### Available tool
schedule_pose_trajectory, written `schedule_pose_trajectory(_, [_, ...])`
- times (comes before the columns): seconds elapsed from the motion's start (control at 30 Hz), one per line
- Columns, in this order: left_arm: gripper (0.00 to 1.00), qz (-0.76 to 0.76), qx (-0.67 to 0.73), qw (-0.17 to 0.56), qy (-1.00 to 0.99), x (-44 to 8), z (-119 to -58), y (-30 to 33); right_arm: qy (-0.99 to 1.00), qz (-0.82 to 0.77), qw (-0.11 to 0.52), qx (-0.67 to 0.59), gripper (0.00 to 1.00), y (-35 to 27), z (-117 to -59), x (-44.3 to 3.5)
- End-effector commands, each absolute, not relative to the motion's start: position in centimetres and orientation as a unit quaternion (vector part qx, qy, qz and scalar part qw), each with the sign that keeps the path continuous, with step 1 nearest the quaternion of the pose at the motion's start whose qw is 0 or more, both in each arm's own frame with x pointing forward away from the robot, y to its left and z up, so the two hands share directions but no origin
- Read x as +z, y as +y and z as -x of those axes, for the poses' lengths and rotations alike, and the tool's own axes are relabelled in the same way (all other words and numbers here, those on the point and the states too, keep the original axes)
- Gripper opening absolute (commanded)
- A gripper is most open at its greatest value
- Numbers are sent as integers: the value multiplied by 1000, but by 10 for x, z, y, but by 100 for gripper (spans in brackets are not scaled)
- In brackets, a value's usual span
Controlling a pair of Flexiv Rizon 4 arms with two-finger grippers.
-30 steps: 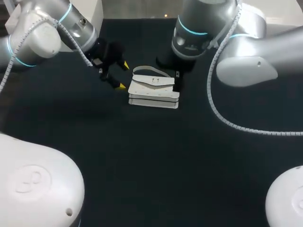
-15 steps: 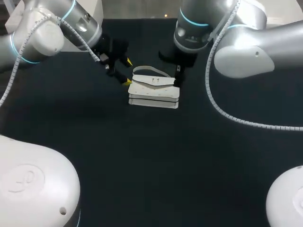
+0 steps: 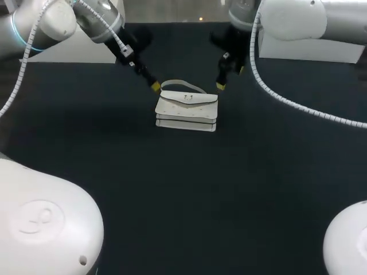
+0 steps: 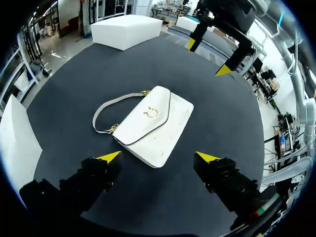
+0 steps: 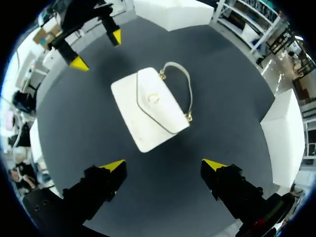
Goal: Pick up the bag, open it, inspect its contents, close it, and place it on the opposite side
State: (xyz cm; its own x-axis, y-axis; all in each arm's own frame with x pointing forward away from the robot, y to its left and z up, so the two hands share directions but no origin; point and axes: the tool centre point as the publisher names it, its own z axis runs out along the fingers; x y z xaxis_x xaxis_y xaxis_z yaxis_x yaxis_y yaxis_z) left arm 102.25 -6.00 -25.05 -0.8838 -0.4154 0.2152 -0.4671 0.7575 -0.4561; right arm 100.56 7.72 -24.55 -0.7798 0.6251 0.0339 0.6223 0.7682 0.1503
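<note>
Both arms pull back from the bag (image 3: 187, 109). The left gripper (image 5: 97, 50), a second ago above the table beside the bag's left end, has risen and swung round toward its far left corner. The right gripper (image 3: 229, 78), earlier tucked close behind the bag's right end, has lifted up and away.

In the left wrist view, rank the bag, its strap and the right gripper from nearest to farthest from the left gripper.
1. bag: its near corner lies just ahead of the left gripper.
2. strap: lies on the table along the bag's side, a little farther ahead.
3. right gripper: well beyond the bag's far end, above the table.
</note>
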Motion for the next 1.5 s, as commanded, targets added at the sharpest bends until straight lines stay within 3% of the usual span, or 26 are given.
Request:
schedule_pose_trajectory(0.03, [100,-563,348,196,-723,-258,-1024,-58,727,-633,-182,192,100,75,-1007,-253])
schedule_pose_trajectory(0.23, [100,-620,376,220,-652,-270,-1038,-55,633,-700,-261,203,100,74,-1007,-274])
schedule_pose_trajectory(0.7, [100,-620,376,220,-652,-270,-1038,-55,647,-698,-251,176,100,75,-1007,-275])
schedule_pose_trajectory(0.8, [100,-617,395,278,-621,-279,-1046,-59,631,-708,-255,186,100,76,-1010,-279])
schedule_pose_trajectory(0.97, [100,-595,422,349,-588,-288,-1059,-56,562,-723,-319,247,100,76,-1020,-293])
schedule_pose_trajectory(1.1, [100,-571,433,390,-577,-288,-1070,-56,527,-729,-319,299,100,76,-1025,-298])
schedule_pose_trajectory(1.5, [100,-595,419,411,-549,-299,-1084,-69,473,-731,-351,345,100,83,-1037,-317])
